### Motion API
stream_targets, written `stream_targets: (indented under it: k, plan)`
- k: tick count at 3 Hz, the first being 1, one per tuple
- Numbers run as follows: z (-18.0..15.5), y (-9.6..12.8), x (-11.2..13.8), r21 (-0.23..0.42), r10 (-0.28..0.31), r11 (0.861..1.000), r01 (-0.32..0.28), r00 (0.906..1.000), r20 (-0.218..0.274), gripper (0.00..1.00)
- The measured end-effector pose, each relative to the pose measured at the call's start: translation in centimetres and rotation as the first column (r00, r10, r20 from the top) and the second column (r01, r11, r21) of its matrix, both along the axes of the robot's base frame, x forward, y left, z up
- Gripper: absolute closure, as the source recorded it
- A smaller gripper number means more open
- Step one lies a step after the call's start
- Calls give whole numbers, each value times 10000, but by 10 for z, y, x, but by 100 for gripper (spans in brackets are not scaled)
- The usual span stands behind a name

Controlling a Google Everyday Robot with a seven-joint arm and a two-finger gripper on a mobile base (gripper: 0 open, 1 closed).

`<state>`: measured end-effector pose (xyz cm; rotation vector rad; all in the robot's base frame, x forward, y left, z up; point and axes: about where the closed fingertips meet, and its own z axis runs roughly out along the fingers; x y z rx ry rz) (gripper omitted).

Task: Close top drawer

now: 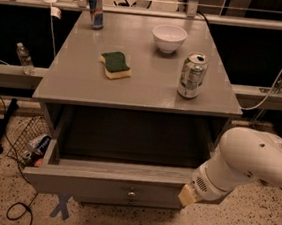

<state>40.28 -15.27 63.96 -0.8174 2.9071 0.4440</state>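
Note:
The top drawer (98,186) of the grey cabinet stands pulled far out toward me. Its wide flat front carries a small round metal knob (131,194) at centre, and its shallow box interior (128,138) looks empty. My white arm (248,163) reaches in from the right. My gripper (189,194) is at the drawer front's right end, level with the front panel's top edge; only its cream-coloured tip shows, against or very close to the panel.
On the cabinet top (148,92) are a white bowl (169,37), a soda can (192,75), a green-and-yellow sponge (116,64) and a blue can (95,10). A wire basket (25,140) and cables lie on the floor at left. A water bottle (23,57) stands on the left ledge.

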Motion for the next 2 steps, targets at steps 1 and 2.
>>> stream_targets:
  k: [1, 2]
  plan:
    - [11, -2, 32, 381, -377, 9987, 337, 9932, 1098, 100]
    - [15, 1, 59, 854, -755, 9945, 603, 9794, 1874, 100]
